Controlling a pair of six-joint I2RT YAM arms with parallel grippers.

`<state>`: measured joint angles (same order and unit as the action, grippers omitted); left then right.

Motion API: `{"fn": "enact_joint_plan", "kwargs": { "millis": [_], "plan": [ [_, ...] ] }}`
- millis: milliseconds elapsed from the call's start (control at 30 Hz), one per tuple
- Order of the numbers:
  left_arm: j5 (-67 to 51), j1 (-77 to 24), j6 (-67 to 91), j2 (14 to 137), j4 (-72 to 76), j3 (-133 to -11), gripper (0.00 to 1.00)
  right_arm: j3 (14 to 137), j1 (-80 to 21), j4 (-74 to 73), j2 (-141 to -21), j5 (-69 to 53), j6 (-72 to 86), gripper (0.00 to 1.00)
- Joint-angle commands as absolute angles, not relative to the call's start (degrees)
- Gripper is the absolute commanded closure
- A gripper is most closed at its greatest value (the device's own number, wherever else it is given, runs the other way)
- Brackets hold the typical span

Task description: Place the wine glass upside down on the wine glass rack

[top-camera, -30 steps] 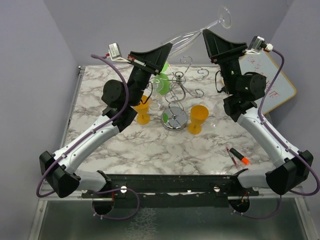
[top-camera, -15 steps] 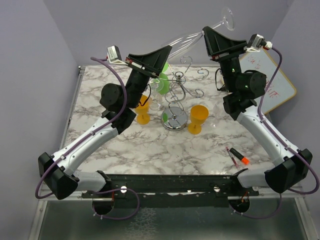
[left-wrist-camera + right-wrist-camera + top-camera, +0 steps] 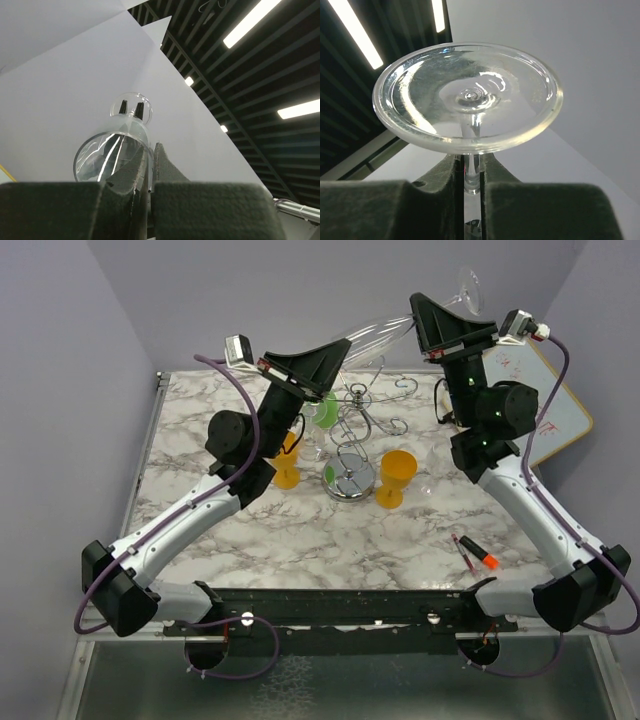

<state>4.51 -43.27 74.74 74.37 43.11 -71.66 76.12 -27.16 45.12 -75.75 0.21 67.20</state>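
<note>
The clear wine glass (image 3: 385, 332) hangs nearly level, high above the table's back, held between both grippers. My left gripper (image 3: 345, 343) is shut on the bowl's rim, one finger inside the bowl and one outside; the bowl (image 3: 107, 155) shows in the left wrist view by my left gripper (image 3: 151, 150). My right gripper (image 3: 420, 305) is shut on the stem near the bowl, as my right gripper (image 3: 471, 165) shows in its wrist view. The chrome wine glass rack (image 3: 365, 415) stands below on its round base (image 3: 350, 480).
Two orange goblets (image 3: 287, 468) (image 3: 397, 475) and a green cup (image 3: 322, 408) stand around the rack. A whiteboard (image 3: 540, 405) leans at the right edge. A black and orange marker (image 3: 476, 553) lies at the front right.
Both grippers have moved only a little; the glass's foot now sits farther right and the glass lies closer to level.
</note>
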Motion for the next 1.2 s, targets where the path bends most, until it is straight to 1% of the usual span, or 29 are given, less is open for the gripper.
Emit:
{"fn": "enact_joint_plan", "kwargs": {
  "millis": [0,67,100,167,267,367,433,500,633,767,833,933,1033,1167],
  "plan": [
    [2.3,-43.8,76.6,73.3,47.6,-69.5,0.94,74.3,-27.8,42.3,-71.7,1.1,64.8,0.99],
    [1.9,-43.8,75.4,72.6,47.6,-68.7,0.76,73.3,-27.7,41.7,-70.2,1.6,63.8,0.99],
    [1.4,-43.8,75.0,72.3,47.6,-68.3,0.62,72.7,-27.7,41.4,-69.5,1.8,63.6,0.99],
    [0.5,-43.8,74.3,71.4,47.6,-67.0,0.41,72.3,-27.7,40.2,-68.1,1.8,63.1,0.99],
    [0.1,-43.7,70.6,67.6,47.3,-62.3,0.20,73.3,-27.8,35.3,-66.4,0.9,61.1,0.99],
    [0.1,-43.6,63.5,61.8,45.7,-57.3,0.07,73.7,-27.7,29.2,-64.6,-1.0,60.0,0.99],
    [-2.0,-43.6,58.4,58.2,43.8,-55.3,0.03,73.5,-27.7,25.1,-63.1,-3.3,57.7,0.99],
    [-4.7,-43.6,53.4,55.6,40.9,-54.7,0.01,71.8,-27.7,21.2,-60.9,-4.4,56.0,0.99],
    [-9.8,-43.6,46.5,52.7,29.0,-58.6,0.01,68.4,-27.7,16.9,-56.7,-8.2,52.0,0.99],
    [-15.9,-43.6,43.4,53.1,20.9,-63.1,0.01,66.6,-27.7,13.5,-53.0,-16.8,43.8,0.99],
    [-17.8,-43.6,43.2,54.1,14.4,-66.6,0.01,65.6,-27.7,11.3,-50.3,-21.8,36.8,0.99],
    [-20.7,-43.6,44.6,56.4,6.5,-71.5,0.01,63.2,-27.7,8.6,-46.4,-25.9,25.9,0.99],
    [-23.6,-43.6,47.5,59.1,8.7,-73.3,0.01,61.5,-27.7,6.2,-45.0,-28.7,15.8,0.99],
    [-25.6,-43.6,52.7,64.4,9.9,-77.0,0.01,58.3,-27.7,8.1,-44.4,-33.6,8.9,0.99]
  ]
}}
